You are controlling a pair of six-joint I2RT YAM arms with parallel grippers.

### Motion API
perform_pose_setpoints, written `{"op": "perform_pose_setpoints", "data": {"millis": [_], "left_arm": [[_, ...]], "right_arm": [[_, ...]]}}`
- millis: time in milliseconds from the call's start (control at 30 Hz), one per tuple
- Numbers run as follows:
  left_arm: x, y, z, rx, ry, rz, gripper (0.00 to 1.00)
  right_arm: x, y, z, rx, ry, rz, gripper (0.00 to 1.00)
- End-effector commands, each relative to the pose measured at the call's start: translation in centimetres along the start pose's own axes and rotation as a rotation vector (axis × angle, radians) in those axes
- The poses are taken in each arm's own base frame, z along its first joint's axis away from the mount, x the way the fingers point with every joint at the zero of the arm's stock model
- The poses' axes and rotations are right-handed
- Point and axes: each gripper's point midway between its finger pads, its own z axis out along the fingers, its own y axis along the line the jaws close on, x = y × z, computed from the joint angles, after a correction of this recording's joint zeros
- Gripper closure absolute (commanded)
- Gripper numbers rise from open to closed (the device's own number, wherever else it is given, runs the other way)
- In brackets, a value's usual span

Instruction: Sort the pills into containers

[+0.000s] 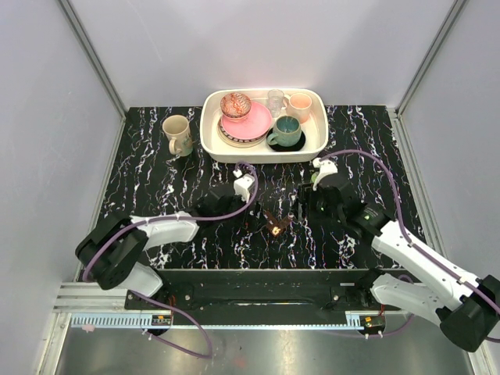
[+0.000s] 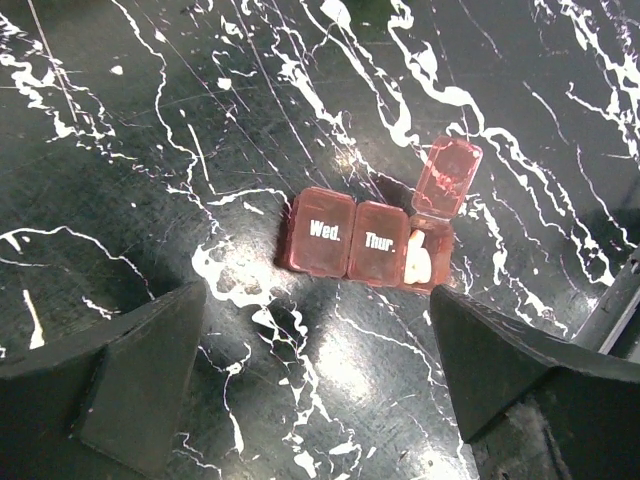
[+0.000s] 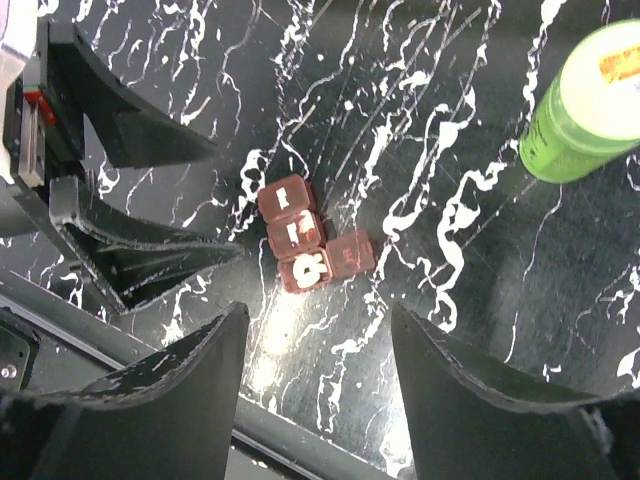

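The container is a small reddish-brown pill case [image 1: 275,223] lying on the black marbled table between my two grippers. In the left wrist view the case [image 2: 350,240] has closed lids marked "Wed." and "Thur." Its third compartment stands open with the lid [image 2: 447,175] flipped up and white pills [image 2: 418,260] inside. It also shows in the right wrist view [image 3: 300,235]. My left gripper [image 2: 320,390] is open and empty, just short of the case. My right gripper [image 3: 320,390] is open and empty, above the table near the case.
A green bottle with a white cap [image 3: 585,100] stands to the right of the case. A beige mug [image 1: 177,134] and a white tray [image 1: 209,141] of crockery stand at the back. The left gripper's fingers [image 3: 130,135] show close to the case. The table's front rail [image 3: 300,440] is near.
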Motion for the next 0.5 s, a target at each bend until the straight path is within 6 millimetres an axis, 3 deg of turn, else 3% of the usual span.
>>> {"op": "perform_pose_setpoints", "data": {"millis": [0,300,467], "left_arm": [[-4.3,-1.4,1.2,0.092,-0.121,0.049,0.01],[-5.1,0.3,2.9,0.107,-0.126,0.032,0.02],[-3.8,0.0,3.8,0.15,-0.073,0.029,0.08]], "right_arm": [[1.3,-0.1,-0.8,-0.004,0.015,0.078,0.34],[3.9,-1.5,0.1,0.054,0.063,0.157,0.34],[4.5,-2.8,0.3,0.122,0.041,0.23,0.38]]}}
